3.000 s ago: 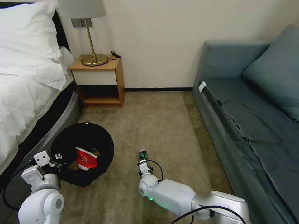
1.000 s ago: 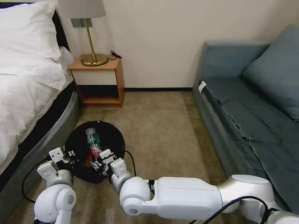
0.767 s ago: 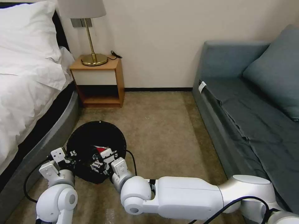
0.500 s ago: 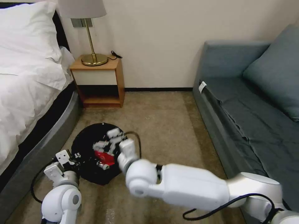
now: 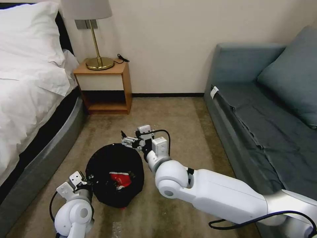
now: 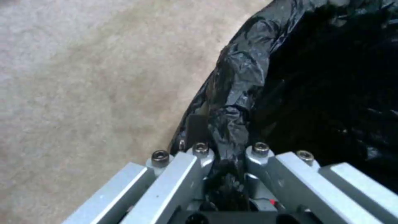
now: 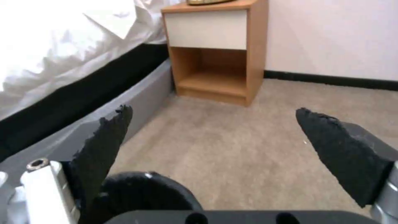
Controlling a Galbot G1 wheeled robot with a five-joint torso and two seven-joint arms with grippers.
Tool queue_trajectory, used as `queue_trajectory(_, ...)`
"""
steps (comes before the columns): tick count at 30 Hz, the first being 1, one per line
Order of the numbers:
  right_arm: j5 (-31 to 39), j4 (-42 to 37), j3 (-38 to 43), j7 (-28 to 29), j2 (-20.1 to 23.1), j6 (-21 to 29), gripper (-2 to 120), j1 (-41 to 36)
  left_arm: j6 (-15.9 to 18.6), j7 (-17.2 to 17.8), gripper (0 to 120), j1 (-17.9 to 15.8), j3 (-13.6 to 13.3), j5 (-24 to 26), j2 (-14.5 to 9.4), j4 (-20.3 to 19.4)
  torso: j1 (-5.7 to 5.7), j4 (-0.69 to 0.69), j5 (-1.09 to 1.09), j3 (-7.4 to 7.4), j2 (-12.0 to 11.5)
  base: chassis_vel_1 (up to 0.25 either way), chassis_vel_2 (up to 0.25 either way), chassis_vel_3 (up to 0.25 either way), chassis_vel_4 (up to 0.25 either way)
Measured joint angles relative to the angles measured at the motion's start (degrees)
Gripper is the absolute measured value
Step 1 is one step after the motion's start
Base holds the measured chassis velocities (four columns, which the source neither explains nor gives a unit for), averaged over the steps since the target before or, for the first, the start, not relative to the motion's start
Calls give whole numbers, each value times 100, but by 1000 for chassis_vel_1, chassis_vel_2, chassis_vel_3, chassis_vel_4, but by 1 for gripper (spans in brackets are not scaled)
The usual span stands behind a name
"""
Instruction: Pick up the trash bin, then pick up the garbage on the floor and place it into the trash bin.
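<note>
Jaws first: from the head view our left gripper [image 5: 86, 181] is clamped on the near-left rim of the trash bin [image 5: 115, 175], which sits on the carpet [image 5: 185, 125] between the bed [image 5: 29, 99] and the sofa [image 5: 264, 109], tipped a bit toward us. We can see the red-white snack packet [image 5: 120, 180] lying inside the bin against the black liner. Our right gripper [image 5: 129, 141] hangs just past the far rim of the bin with its fingers spread and nothing between them. Behind it stands the nightstand [image 5: 105, 87] with the lamp [image 5: 95, 36] on top. Over on the left wrist view, the left gripper [image 6: 226, 161] is pinched tight on a crumpled fold of the liner at the trash bin [image 6: 323, 93] edge, carpet [image 6: 91, 81] beside it. Right wrist view: the right gripper [image 7: 215, 146] has both black pads [image 7: 105, 140] wide apart and empty, pointing at the carpet [image 7: 224, 146] in front of the nightstand [image 7: 219, 53], with the bed [image 7: 62, 71] alongside.
</note>
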State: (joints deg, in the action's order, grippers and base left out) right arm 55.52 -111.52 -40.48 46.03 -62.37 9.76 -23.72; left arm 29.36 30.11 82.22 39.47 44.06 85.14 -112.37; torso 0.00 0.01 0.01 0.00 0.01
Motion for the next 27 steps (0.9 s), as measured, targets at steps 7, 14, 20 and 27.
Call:
queue_trajectory(7,-110,-44,158,-62,185,-17,100,-257,-73,-40,3,-100,25,-32,-24,329,-1,0,9,-2,2,0,0,0,0)
queue_trajectory(14,-163,-62,332,-102,329,-39,100,-406,-469,-356,13,-127,28,-352,-28,425,0,-1,-4,0,0,0,0,0,0)
queue_trajectory(20,-206,-73,517,-145,465,-61,100,-532,-930,-764,36,-167,16,-849,-27,461,0,-3,-7,1,-2,0,0,0,0)
queue_trajectory(27,-214,-103,704,-180,546,-76,100,-633,-1311,-1132,57,-141,56,-1357,-29,406,0,-1,-2,1,-2,0,0,0,0)
